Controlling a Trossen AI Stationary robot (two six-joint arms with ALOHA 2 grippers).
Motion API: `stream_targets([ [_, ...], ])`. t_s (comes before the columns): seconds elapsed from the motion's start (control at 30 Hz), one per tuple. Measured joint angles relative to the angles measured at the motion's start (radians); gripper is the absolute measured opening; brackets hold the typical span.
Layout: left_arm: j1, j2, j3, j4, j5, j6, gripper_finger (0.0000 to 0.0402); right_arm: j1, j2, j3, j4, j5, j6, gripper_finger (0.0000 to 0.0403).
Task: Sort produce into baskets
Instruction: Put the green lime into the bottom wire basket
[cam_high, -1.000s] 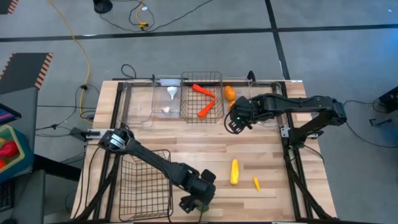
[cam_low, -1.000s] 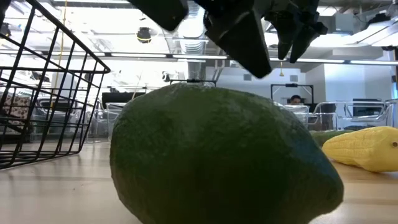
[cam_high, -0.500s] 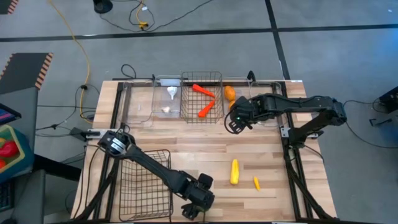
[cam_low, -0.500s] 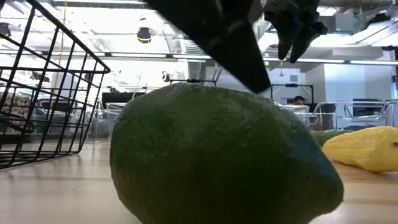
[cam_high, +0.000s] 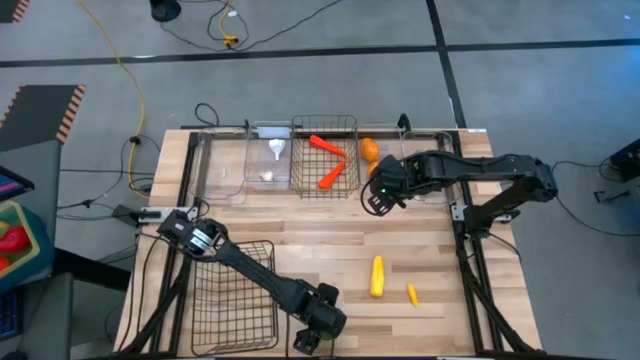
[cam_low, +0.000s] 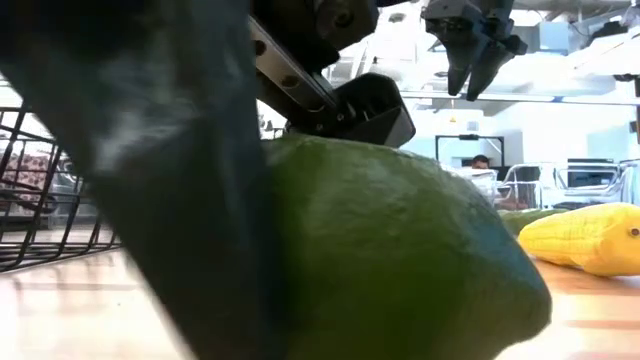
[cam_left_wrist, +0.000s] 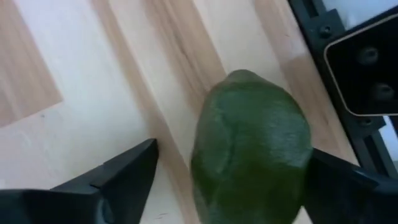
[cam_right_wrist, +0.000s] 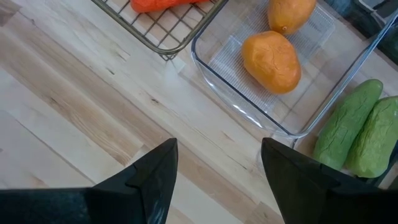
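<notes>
Where the high view's lower left shows the large dark wire-mesh basket (cam_high: 233, 296) on the pale wooden counter (cam_high: 330, 222), the left arm runs diagonally across it to the bottom centre of the frame. There the left claw (cam_high: 311, 337) is down at the counter's near edge, its fingers (cam_left_wrist: 118, 174) spread wide on either side of the dark green rounded avocado (cam_left_wrist: 251, 160); whether they touch it cannot be told. In the low view the avocado (cam_low: 400, 255) fills the middle of the frame, resting on the counter.

Along the upper centre of the high view stands a row of containers: a narrow clear plastic bin (cam_high: 269, 161) holding two white garlics (cam_high: 272, 163), then the smaller dark wire basket (cam_high: 326, 157) with two red-orange carrots (cam_high: 330, 160), then a clear bin with orange fruits (cam_high: 369, 150).

Lower, right of centre, a yellow ear of corn (cam_high: 377, 276) lies on the counter with a tiny yellow piece (cam_high: 412, 294) just beside it.

At the upper right, the right claw (cam_high: 378, 199) hangs beside the fruit bin, fingers (cam_right_wrist: 146, 180) spread and holding nothing. Its wrist view shows two orange fruits (cam_right_wrist: 271, 61) in the clear bin (cam_right_wrist: 249, 121) and two green cucumbers (cam_right_wrist: 360, 134) at the right edge.
</notes>
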Motion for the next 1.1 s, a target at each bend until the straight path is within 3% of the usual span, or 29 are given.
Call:
stream_targets([
  [0.37,0.026,-0.014,0.126,-0.162,-0.047,0.089,0.016,0.0,0.0,0.0,-0.001,0.0,-0.001,0.026],
  [0.6,0.049,-0.015,0.342,-0.358,-0.073,0.159,0.0158,0.0,0.0,0.0,-0.004,0.0,-0.001,0.026],
  [0.8,0.06,-0.02,0.565,-0.618,-0.115,0.168,0.0184,0.0,0.0,0.0,-0.004,0.0,-0.002,0.026],
  [1.1,0.052,-0.19,0.491,-0.847,-0.183,0.018,0.0179,0.0,0.0,0.0,-0.003,0.003,-0.017,0.026],
])
